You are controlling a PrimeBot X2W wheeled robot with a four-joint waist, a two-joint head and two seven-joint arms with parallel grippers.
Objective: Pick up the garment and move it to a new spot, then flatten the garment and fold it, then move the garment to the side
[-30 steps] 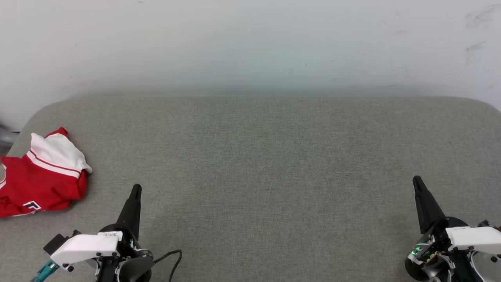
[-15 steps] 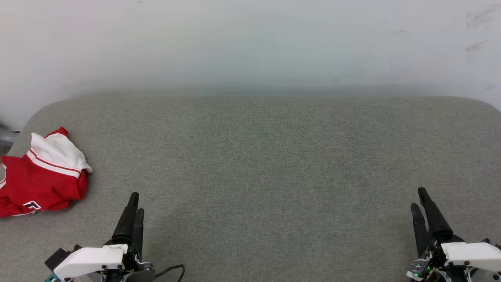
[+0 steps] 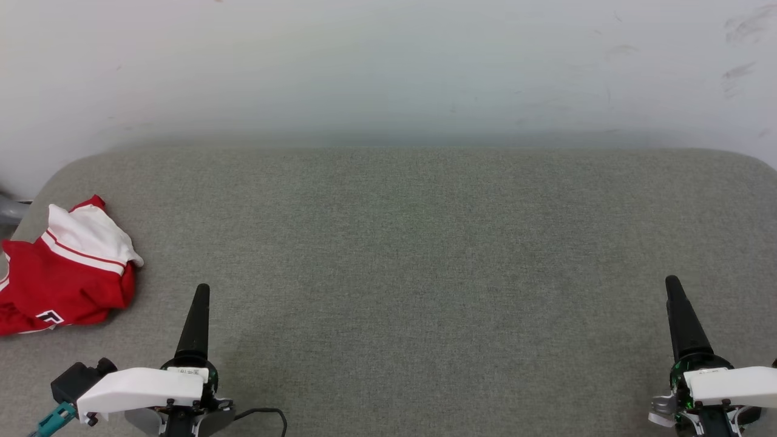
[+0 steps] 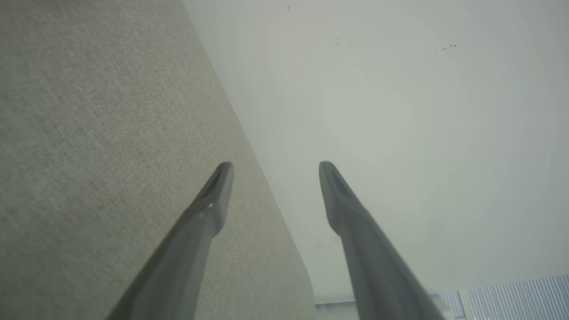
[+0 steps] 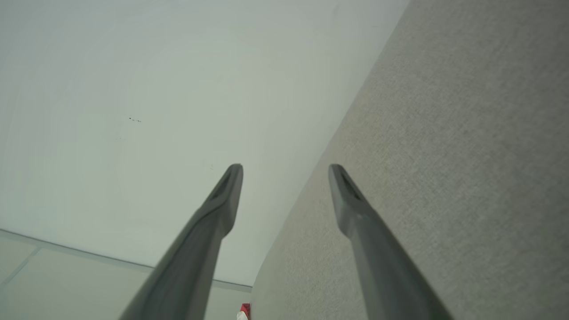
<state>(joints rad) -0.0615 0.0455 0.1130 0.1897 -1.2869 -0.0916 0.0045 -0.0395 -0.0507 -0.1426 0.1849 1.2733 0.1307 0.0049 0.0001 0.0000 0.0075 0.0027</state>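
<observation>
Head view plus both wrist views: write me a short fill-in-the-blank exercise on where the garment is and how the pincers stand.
1. The garment lies bunched on the grey cushion, on the robot's ____ side.
2. The garment's body is red and its sleeve is mostly ____.
3. The left pincer and the right pincer hold nothing, and the jaws of both stand ____.
Missing words: left; white; open.

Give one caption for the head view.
Crumpled red shirt at left edge of grey surface; left gripper and right gripper open, empty.
</observation>
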